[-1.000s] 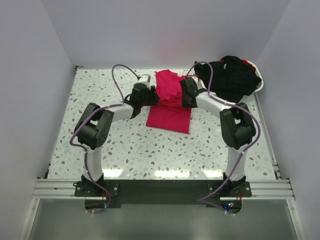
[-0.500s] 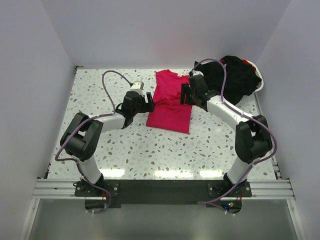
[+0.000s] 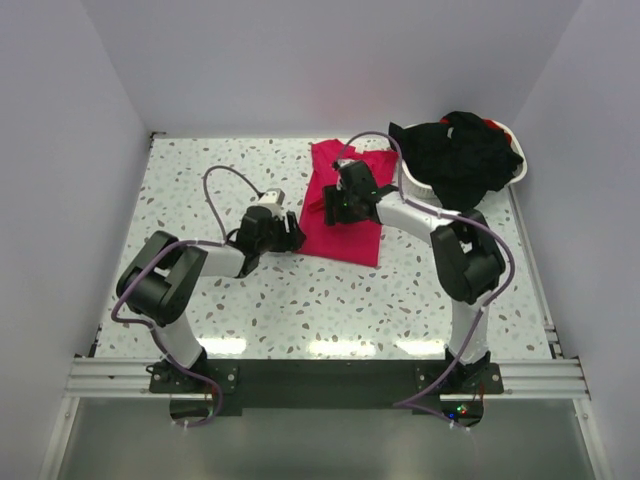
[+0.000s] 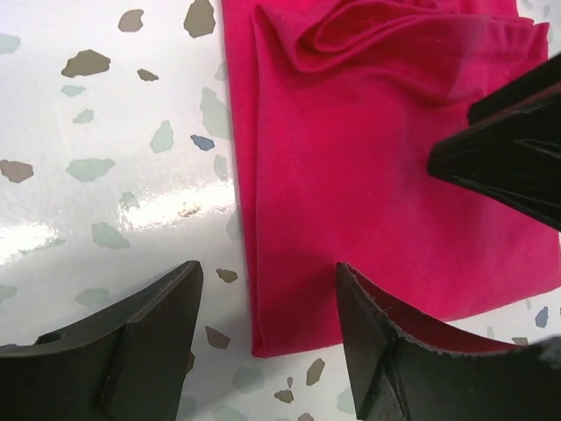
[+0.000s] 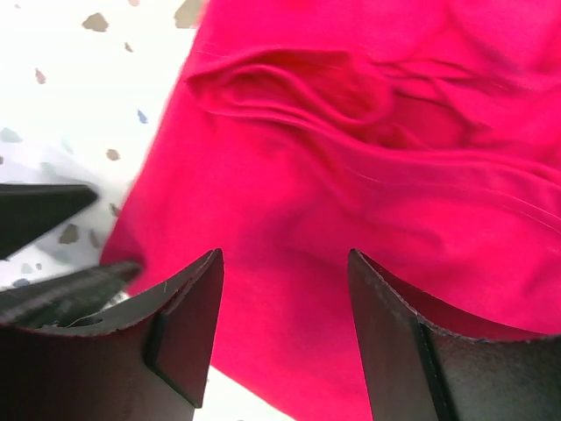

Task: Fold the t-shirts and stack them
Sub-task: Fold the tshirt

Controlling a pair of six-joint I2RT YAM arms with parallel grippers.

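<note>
Over red t-shirt (image 3: 345,238), left gripper (image 4: 267,289) and right gripper (image 5: 285,272) spread; basket (image 3: 521,170) holds black t-shirts (image 3: 460,155).

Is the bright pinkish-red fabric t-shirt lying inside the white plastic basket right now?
No, the bright pinkish-red fabric t-shirt lies on the speckled table, beside the white plastic basket piled with black shirts.

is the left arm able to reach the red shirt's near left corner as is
Probably yes: the left claw hangs open right over that corner of the red shirt, nothing between, and the right claw is farther in over the cloth.
</note>
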